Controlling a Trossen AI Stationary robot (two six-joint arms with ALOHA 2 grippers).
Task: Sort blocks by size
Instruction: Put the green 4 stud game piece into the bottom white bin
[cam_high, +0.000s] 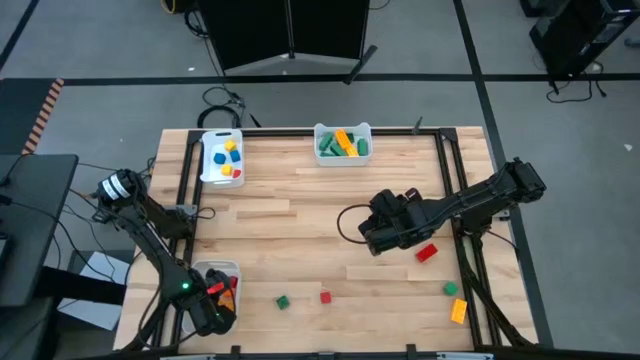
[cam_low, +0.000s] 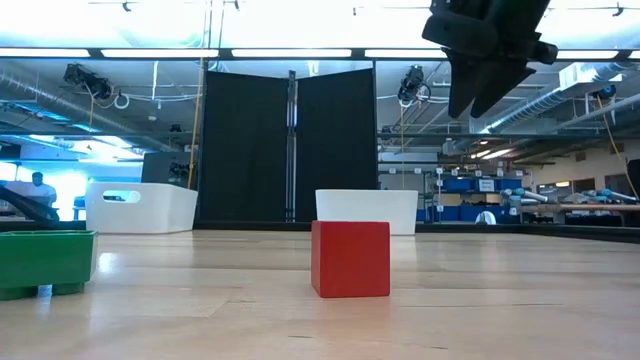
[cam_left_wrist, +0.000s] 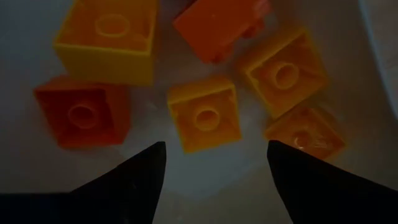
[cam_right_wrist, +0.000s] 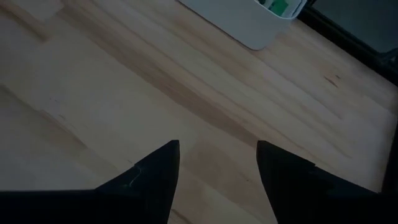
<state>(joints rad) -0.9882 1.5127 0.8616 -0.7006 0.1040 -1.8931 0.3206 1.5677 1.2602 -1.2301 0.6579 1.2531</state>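
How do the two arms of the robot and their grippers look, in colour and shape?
Both arms are dark, almost black, built of jointed segments. The left arm has a pale collar near its base and a small green light lower down. The right arm trails a thin black cable loop. Each gripper, left and right, has two dark pointed fingers.

table (cam_high: 300, 215): light wood planks, dark rails on the sides
trays: three white ones, at 11 o'clock (cam_high: 207, 160), 12 (cam_high: 342, 131) and 7 (cam_high: 214, 268)
loose blocks: green (cam_high: 283, 300) and red (cam_high: 325, 296) around 6, the rest (cam_high: 457, 309) down at 4-5
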